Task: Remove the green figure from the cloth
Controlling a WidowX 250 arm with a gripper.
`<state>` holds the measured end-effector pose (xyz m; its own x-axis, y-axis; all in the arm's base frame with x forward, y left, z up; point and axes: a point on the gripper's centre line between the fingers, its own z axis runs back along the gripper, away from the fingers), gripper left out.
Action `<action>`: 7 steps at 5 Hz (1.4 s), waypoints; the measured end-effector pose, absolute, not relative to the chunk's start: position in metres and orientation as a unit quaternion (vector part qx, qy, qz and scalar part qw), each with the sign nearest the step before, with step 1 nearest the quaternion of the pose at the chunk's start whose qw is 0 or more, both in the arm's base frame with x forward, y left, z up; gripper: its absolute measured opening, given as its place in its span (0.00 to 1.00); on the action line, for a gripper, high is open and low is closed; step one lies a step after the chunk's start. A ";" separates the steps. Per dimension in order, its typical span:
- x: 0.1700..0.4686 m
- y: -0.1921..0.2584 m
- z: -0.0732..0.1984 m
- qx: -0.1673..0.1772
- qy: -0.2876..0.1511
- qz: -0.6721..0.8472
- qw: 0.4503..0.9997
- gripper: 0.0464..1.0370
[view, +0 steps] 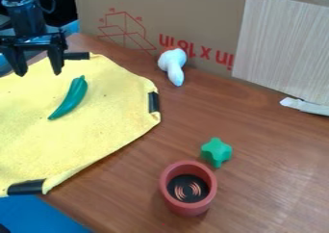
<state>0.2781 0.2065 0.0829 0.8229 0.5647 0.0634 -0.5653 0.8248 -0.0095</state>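
Camera view. Item: gripper [39, 64], black, upper left of the frame, hanging near the cloth's top edge; fingers spread wide, nothing between them — released.

Item: green figure [69, 99], curved and pointed like a pepper, left of the frame, lying aslant on the yellow cloth [119, 114], below and right of the gripper in the picture and apart from it. This I take as the task's piece, being the green one on the cloth.

Item: green star [216, 151], lower right of centre, on the wooden table [263, 188], just beside the red cup [187, 207]; already off the cloth, so seemingly no part of the work.

Item: white figure [172, 64], upper centre, also on the wood, by the cardboard [193, 10].

State of the task: removal not done. Left to do, by my reckoning — come over the figure, grasp it, lift it clear and release it beyond the cloth's edge, perhaps on the bare wood at centre.
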 end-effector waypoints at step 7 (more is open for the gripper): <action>0.303 0.184 0.047 -0.005 -0.077 0.303 0.950 0.96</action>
<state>0.3028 0.1838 0.0465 0.8042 0.5768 0.1434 -0.5752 0.8161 -0.0563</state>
